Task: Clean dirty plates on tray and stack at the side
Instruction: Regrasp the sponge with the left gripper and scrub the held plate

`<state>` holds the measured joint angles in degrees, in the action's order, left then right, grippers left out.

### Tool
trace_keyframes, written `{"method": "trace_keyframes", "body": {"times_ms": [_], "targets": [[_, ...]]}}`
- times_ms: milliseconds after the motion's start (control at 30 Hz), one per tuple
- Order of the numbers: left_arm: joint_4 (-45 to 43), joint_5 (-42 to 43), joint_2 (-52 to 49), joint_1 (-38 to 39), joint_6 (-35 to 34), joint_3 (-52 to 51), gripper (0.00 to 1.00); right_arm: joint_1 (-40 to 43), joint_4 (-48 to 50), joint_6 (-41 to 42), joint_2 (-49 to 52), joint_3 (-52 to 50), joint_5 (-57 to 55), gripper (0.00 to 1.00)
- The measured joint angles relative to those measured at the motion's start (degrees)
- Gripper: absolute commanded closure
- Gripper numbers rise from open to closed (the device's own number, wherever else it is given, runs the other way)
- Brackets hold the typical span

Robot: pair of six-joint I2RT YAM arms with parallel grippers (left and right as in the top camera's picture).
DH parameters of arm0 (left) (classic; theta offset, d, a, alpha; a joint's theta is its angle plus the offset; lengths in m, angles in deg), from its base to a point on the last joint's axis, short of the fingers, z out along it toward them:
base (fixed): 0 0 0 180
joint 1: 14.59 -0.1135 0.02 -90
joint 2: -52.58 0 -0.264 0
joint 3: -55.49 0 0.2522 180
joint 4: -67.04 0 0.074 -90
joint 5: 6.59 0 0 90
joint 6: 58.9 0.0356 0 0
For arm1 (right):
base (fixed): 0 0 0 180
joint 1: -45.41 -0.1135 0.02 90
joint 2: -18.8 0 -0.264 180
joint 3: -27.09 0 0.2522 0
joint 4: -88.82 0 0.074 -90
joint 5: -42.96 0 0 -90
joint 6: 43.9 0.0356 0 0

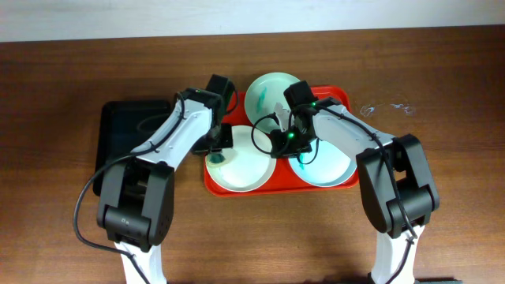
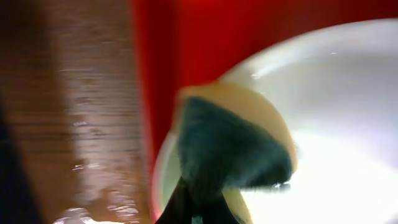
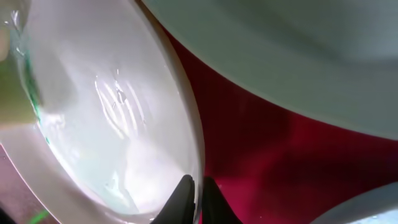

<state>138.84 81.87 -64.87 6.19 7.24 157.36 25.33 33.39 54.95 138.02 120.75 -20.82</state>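
Note:
The red tray (image 1: pixel 343 99) holds three pale plates. The front left plate (image 1: pixel 245 170) has a teal smear by its left rim. My left gripper (image 1: pixel 215 151) is shut on a yellow sponge with a dark green pad (image 2: pixel 230 143), pressed on that plate (image 2: pixel 336 124) near its left rim. My right gripper (image 1: pixel 278 143) is shut on the same plate's right rim (image 3: pixel 198 186); the plate (image 3: pixel 112 112) lies left of the jaws and the tray floor (image 3: pixel 261 143) right. The front right plate (image 1: pixel 325 167) shows a teal smear. The back plate (image 1: pixel 268 93) sits behind both grippers.
A black tray (image 1: pixel 126 130) lies left of the red tray, under my left arm. A crumpled clear plastic piece (image 1: pixel 387 109) lies on the brown table right of the red tray. The left wrist view shows the table (image 2: pixel 81 124) beside the tray's rim (image 2: pixel 155 74).

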Motion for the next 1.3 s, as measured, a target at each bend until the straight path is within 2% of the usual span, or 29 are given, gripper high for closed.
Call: {"method": "trace_keyframes", "body": {"times_ms": [133, 400, 567, 733, 933, 1000, 1167, 1300], "targets": [[-2.3, 9.7, 0.0, -0.5, 0.0, 0.1, 1.00, 0.0, 0.0, 0.0, 0.0, 0.0, -0.2, 0.93], [-6.8, 14.5, -0.1, -0.5, 0.0, -4.4, 1.00, 0.0, 0.0, 0.0, 0.0, 0.0, -0.2, 0.93], [-8.4, 7.8, 0.8, 0.2, 0.0, -8.1, 1.00, 0.0, 0.2, 0.0, 0.0, 0.0, -0.2, 0.93], [-5.3, -4.5, 1.6, 0.6, 0.0, -8.7, 1.00, 0.0, 0.2, 0.0, 0.0, 0.0, 0.2, 0.93], [-0.3, -8.7, 1.4, 0.5, 0.0, -5.1, 1.00, -0.3, 0.6, 0.0, 0.0, 0.0, 1.6, 0.93], [-1.0, -5.8, 1.4, -0.2, 0.0, -4.1, 1.00, -0.3, 0.5, 0.0, 0.0, 0.0, 1.3, 0.93], [-9.5, 8.3, 1.4, -1.3, 0.2, -4.2, 1.00, -0.2, 0.3, 0.0, 0.0, 0.0, 0.5, 0.93], [-14.4, 14.0, 1.4, -0.1, 0.2, -7.0, 1.00, -0.2, 0.3, 0.0, 0.0, 0.0, -0.6, 0.93]]}}
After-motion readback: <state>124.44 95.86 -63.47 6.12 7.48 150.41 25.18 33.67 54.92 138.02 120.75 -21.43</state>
